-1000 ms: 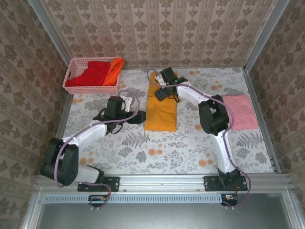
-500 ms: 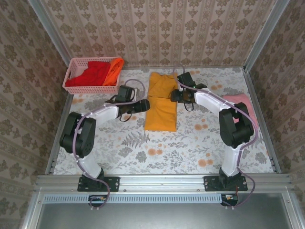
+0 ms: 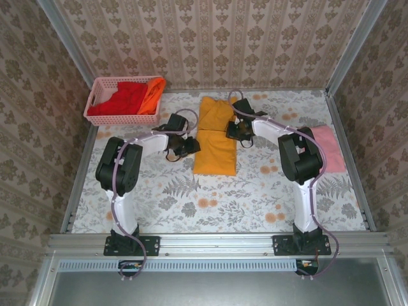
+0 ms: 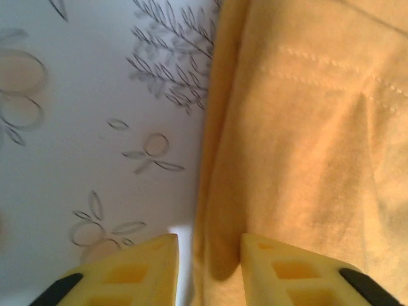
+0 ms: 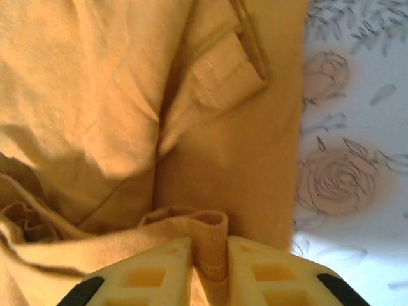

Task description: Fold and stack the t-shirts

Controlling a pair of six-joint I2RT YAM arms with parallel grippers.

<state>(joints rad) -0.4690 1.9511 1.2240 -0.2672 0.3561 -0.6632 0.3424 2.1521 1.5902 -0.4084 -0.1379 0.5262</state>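
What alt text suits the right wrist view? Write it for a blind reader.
The right gripper pinches a raised fold of the yellow shirt between its fingers at the bottom edge. The creased shirt covers the left and centre; the floral table shows at right.

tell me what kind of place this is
Probably a lab test cell dressed up as a home: wallpapered panels in a metal frame, two robot arms bolted to a rail, a yellow shirt on a floral table.
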